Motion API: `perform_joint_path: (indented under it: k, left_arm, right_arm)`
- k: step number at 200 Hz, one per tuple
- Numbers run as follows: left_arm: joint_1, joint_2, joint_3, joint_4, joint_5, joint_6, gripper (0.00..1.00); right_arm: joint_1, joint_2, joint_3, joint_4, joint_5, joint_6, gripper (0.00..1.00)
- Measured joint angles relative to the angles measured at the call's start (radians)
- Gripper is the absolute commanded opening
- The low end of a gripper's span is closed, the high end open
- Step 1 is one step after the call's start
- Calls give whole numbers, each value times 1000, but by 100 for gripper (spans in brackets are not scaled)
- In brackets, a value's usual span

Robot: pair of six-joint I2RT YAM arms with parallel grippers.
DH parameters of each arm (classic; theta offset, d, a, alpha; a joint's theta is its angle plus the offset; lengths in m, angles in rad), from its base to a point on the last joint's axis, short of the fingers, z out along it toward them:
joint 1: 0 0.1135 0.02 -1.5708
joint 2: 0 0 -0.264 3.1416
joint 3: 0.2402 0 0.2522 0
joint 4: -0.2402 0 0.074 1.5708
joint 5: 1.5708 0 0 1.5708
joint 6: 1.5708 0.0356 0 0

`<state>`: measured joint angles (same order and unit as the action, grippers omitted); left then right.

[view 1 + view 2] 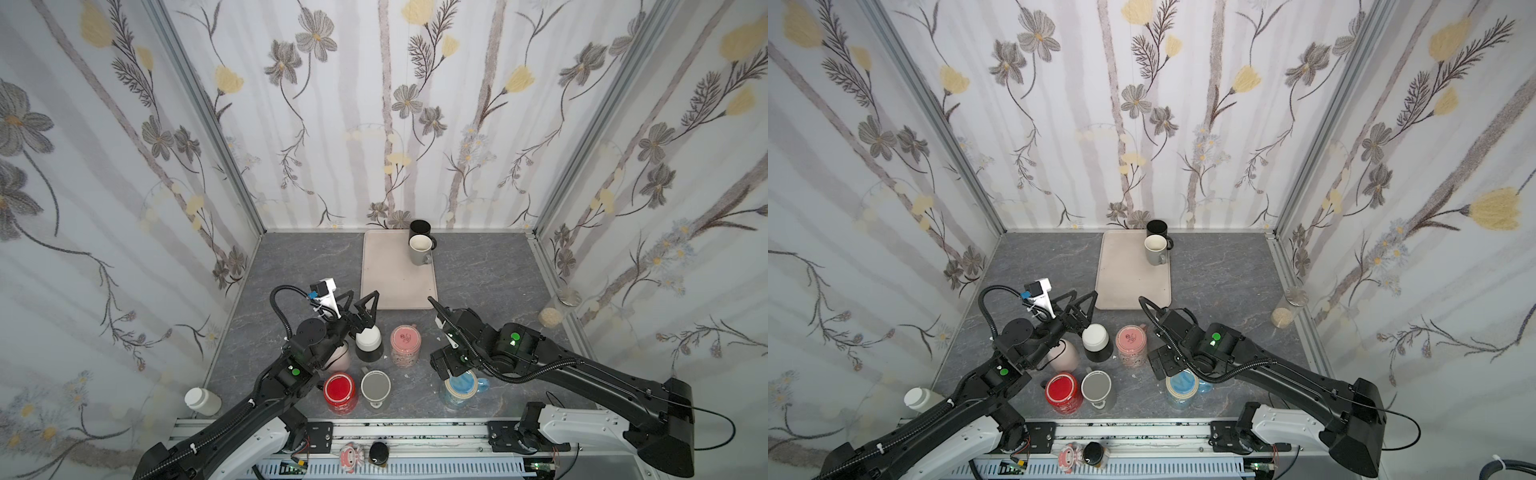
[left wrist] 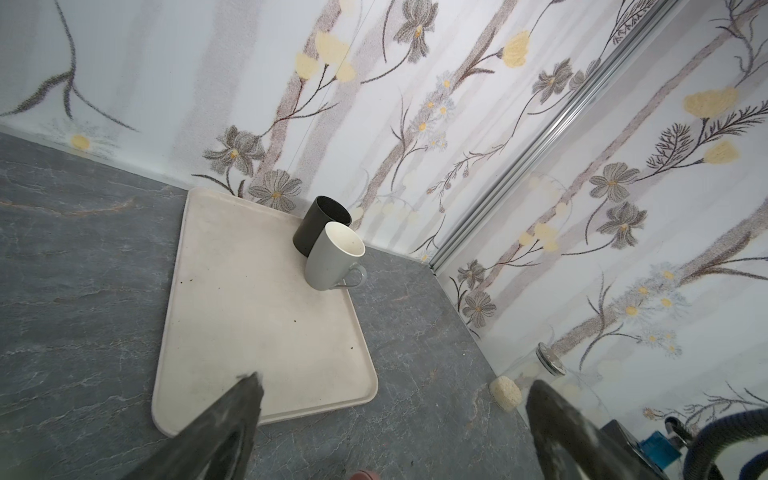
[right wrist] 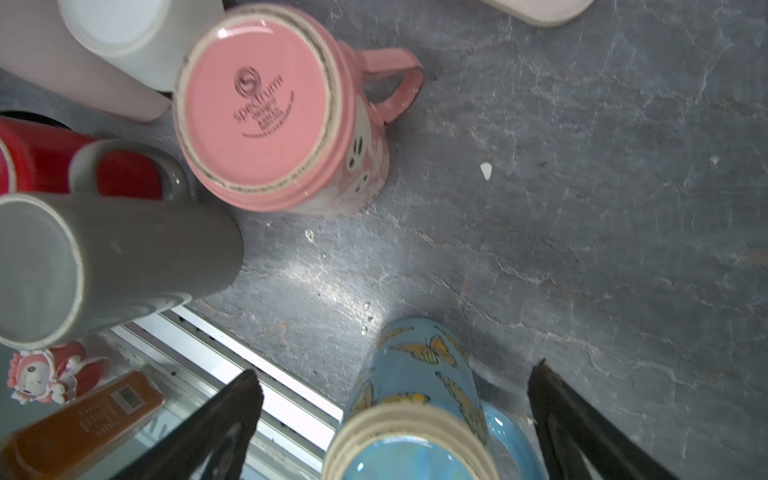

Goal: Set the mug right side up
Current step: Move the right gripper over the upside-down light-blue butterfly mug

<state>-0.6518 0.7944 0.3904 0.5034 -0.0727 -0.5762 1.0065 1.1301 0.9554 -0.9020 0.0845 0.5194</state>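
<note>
A wide bare stretch of the grey table (image 1: 490, 270) was seen beside the tray (image 1: 390, 286). The blue mug (image 3: 419, 365) was set near the table's front edge, apart from the pink mug (image 3: 257, 108) and the grey mug (image 3: 124, 257), with bare table between them. It was stood upside down, its pale ringed bottom turned up, and yellow butterflies were painted on its side. The right gripper (image 3: 395, 370) was held over it, fingers spread wide on both sides, nothing grasped. The left gripper (image 2: 392, 380) was spread wide too, with nothing in it.
</note>
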Motion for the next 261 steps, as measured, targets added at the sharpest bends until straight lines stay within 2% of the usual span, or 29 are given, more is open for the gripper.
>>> perform_joint_path:
  k: [46, 103, 159, 203, 238, 261]
  left_arm:
    - [0, 3, -15, 24, 6, -8, 100]
    - [0, -12, -19, 25, 4, -8, 100]
    - [0, -35, -23, 24, -5, -7, 100]
    - [0, -52, -33, 24, -9, -7, 100]
    - [0, -66, -42, 24, -8, -7, 100]
    - [0, -70, -42, 24, -9, -7, 100]
  right_arm:
    - [59, 14, 7, -135, -32, 41, 100]
    - [127, 68, 3, -182, -22, 48, 100]
    - [131, 116, -5, -169, -3, 72, 85]
    - [132, 169, 26, -114, 9, 111, 78]
    - [128, 263, 83, -11, 28, 126, 81]
    - [124, 296, 109, 53, 25, 126, 96]
